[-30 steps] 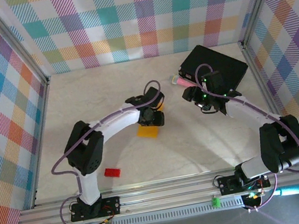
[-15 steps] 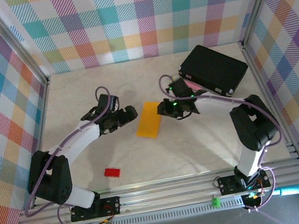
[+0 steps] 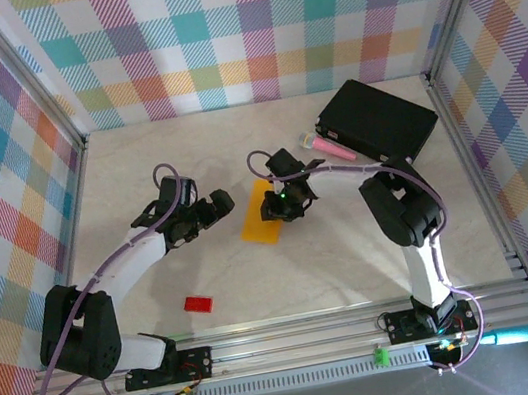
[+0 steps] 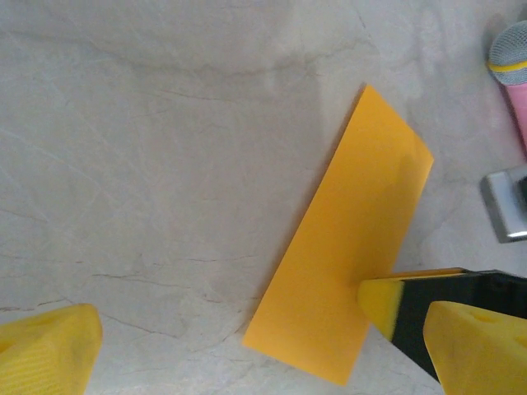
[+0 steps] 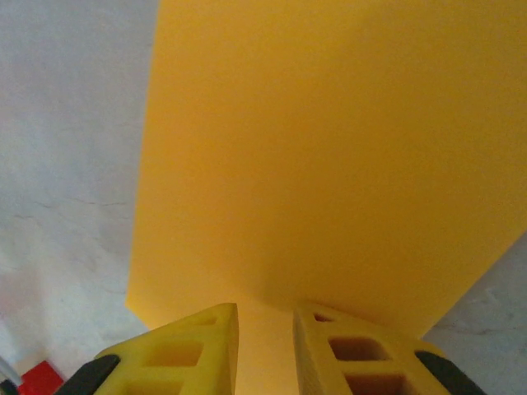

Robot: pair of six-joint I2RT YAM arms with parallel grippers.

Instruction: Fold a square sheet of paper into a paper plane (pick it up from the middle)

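I see the sheet of paper (image 3: 263,214) lying flat on the counter (image 3: 353,243) about midway between the two arms, as a long orange-yellow rectangle set at a slant. My left gripper (image 3: 215,207) sits just beside its left edge, apart from it, and in the left wrist view its yellow fingers (image 4: 51,352) stand wide and released with nothing between them.

My right gripper (image 3: 281,207) is over the paper's right long edge. In the right wrist view its fingers (image 5: 356,352) are drawn close with a narrow slot between them, and the paper (image 5: 329,164) runs under and into that slot. I cannot tell whether they actually pinch it. In the left wrist view one right fingertip (image 4: 385,301) touches the sheet (image 4: 346,263) near its lower end.

The black box (image 3: 378,121) sits in the far right corner with the pink stick (image 3: 332,149) just beside it. The small red block (image 3: 198,304) lies well apart, near my left arm.
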